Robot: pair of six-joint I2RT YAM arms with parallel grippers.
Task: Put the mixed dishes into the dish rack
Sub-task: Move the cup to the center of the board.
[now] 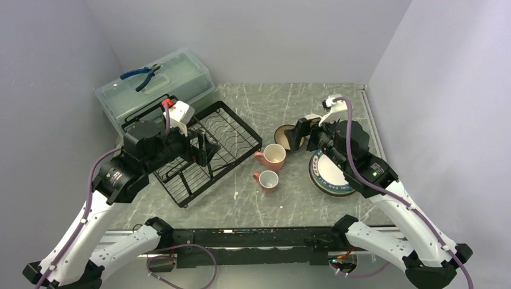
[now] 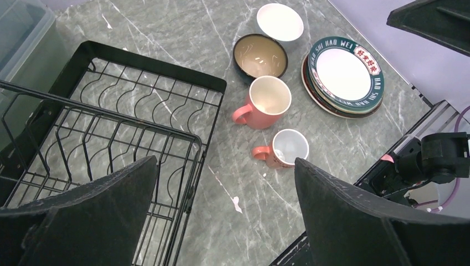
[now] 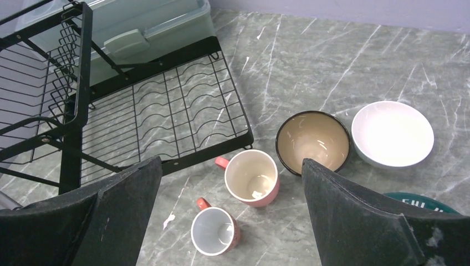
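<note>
The left gripper hangs wide open and empty over the dish rack at centre left, whose long axis runs lower left to upper right, while the right gripper, equally wide, hovers above the stacked plates, mugs and bowls at centre right, likely ready to pick.

I see a grey, white-veined stone tabletop beneath the left claw. Plain lavender walls stand beyond it and on both sides. Lighting is even and diffuse; shadows are soft.
</note>
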